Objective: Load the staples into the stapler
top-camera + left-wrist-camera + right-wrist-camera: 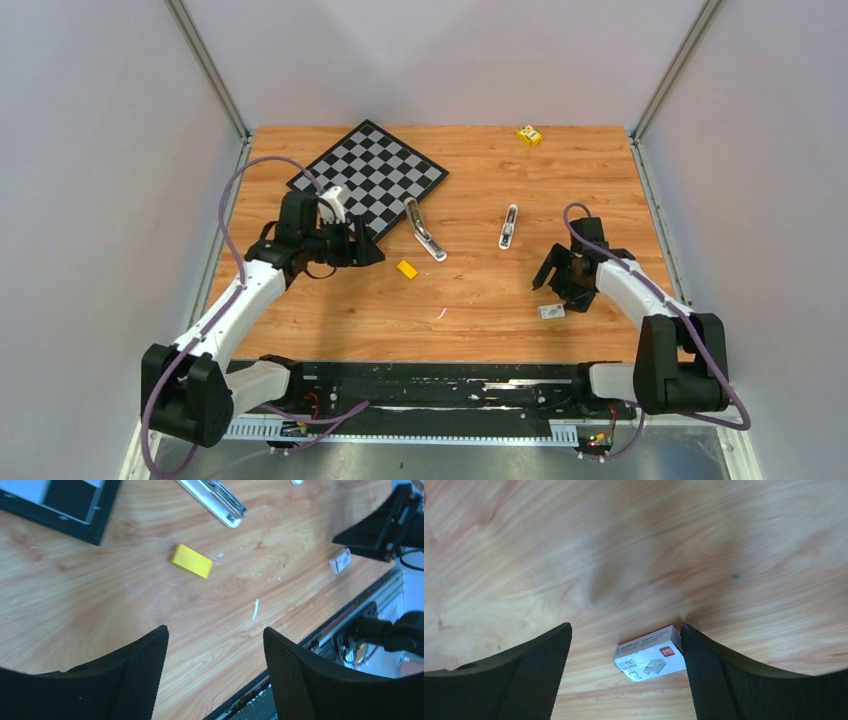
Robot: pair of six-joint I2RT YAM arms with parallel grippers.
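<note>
Both grippers spread: right gripper (624, 630) straddling the white box (650, 654), left gripper (215, 630) holding nothing.
The stapler (425, 232) lay opened beside the checkerboard (375, 175), well apart from both arms. I could not pick out the staples for sure. A pale sliver (255, 609) near the yellow block (190, 561) might have been a strip. One right finger seemed to touch the box's edge, so I judged that closing from there could skid or tip the box, or grab the box rather than a strip.

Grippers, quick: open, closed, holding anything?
Left gripper: open, empty.
Right gripper: open, white box between its fingers, not clamped.
</note>
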